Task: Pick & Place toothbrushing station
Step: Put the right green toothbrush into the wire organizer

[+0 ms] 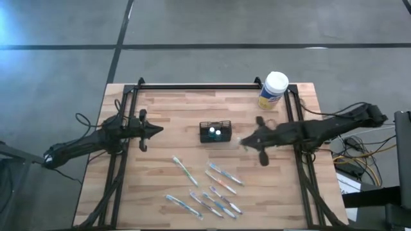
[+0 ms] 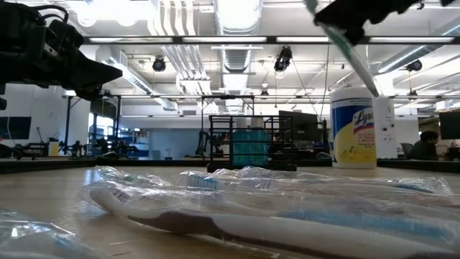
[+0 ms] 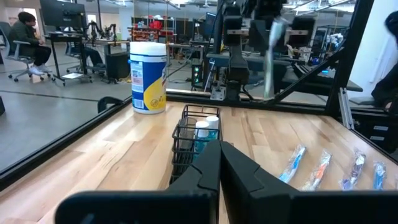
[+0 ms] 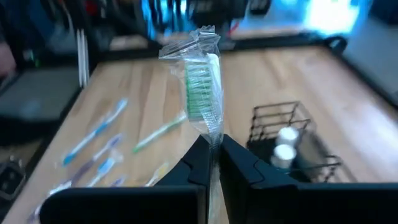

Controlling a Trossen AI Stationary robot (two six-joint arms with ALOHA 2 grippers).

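The toothbrushing station [image 1: 215,132], a small black wire caddy, stands at the table's middle with two white-capped things in it. My right gripper [image 1: 246,141] hovers just right of it, above the table, shut on a clear-wrapped toothbrush with green bristles [image 4: 202,87]. The low view shows that toothbrush [image 2: 352,54] slanting down in the air from the picture's top. My left gripper [image 1: 157,130] waits left of the caddy, shut with nothing in it, pointing level at the caddy [image 3: 186,134]. My right gripper pinches the wrapped toothbrush between its two fingers just behind the bristle head [image 4: 212,134], wrapper and all. The head and the crimped wrapper end [image 4: 199,37] stick out past the fingertips. The toothbrush is lifted clear of the table and slants downward [image 2: 363,72].
Several more wrapped toothbrushes [image 1: 212,189] lie scattered on the near half of the table. A white-lidded, yellow-labelled round canister [image 1: 274,90] stands at the far right corner. Black frame rails [image 1: 192,85] run along the far, left and right edges.
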